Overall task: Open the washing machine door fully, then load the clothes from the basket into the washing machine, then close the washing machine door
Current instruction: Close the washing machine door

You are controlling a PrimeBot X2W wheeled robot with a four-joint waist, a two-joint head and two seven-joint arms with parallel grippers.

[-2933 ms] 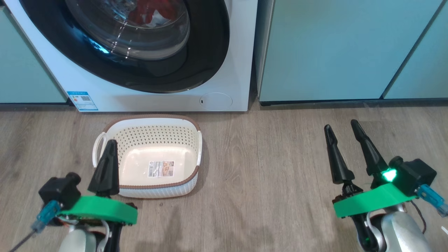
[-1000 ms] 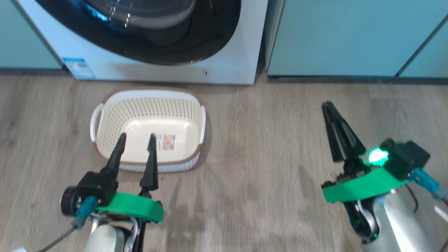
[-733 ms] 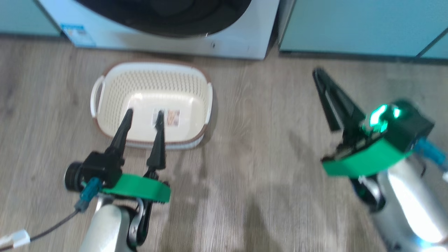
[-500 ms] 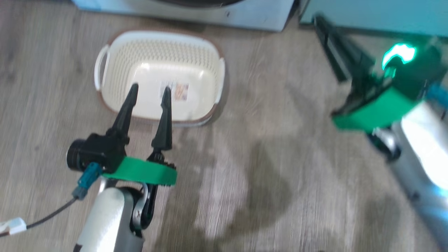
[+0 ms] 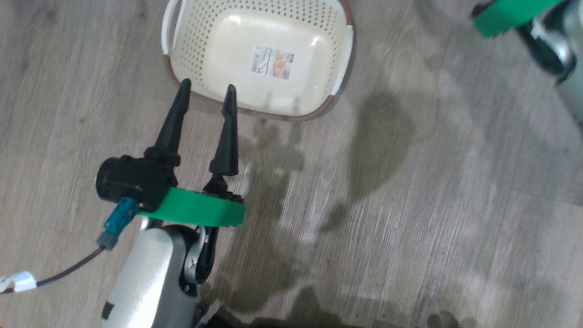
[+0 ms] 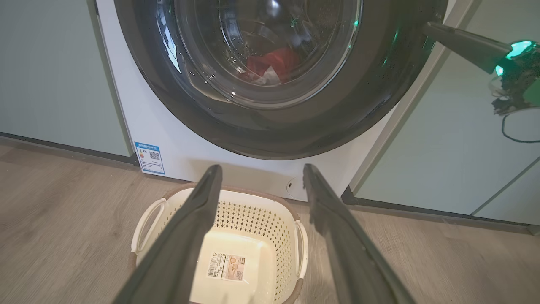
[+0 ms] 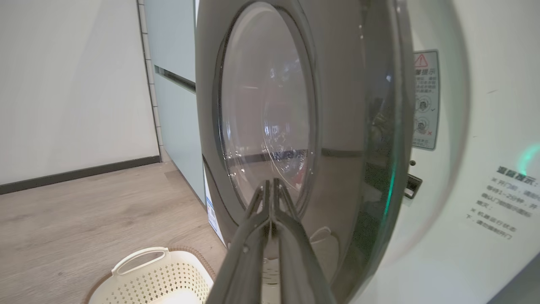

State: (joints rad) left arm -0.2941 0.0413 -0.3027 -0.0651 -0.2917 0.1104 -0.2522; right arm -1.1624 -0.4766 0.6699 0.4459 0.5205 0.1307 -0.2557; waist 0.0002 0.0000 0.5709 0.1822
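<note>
The cream basket (image 5: 259,59) stands on the floor holding no clothes, just a sticker on its bottom. My left gripper (image 5: 205,93) hangs open just before the basket's near rim, nothing between its fingers. Beyond the basket (image 6: 219,253) in the left wrist view is the white washing machine (image 6: 126,126). Its black-rimmed door (image 6: 358,114) sits nearly flat on the front. The red clothes (image 6: 270,67) lie in the drum behind the glass. My right gripper (image 6: 428,28) is shut, its tip at the door's right edge. Seen edge-on, the door (image 7: 341,126) stands slightly ajar past my right gripper (image 7: 272,183).
Pale teal cabinets (image 6: 46,76) flank the machine on both sides (image 6: 464,139). Grey-brown wooden floor (image 5: 410,205) spreads around the basket. The right arm's green wrist bracket (image 5: 505,13) is at the head view's top right. A white wall (image 7: 71,84) lies beyond the far cabinet.
The head camera has tipped down, so the washing machine has left its view. My right gripper closed, then moved towards the door's edge. The left gripper has opened and stays before the basket.
</note>
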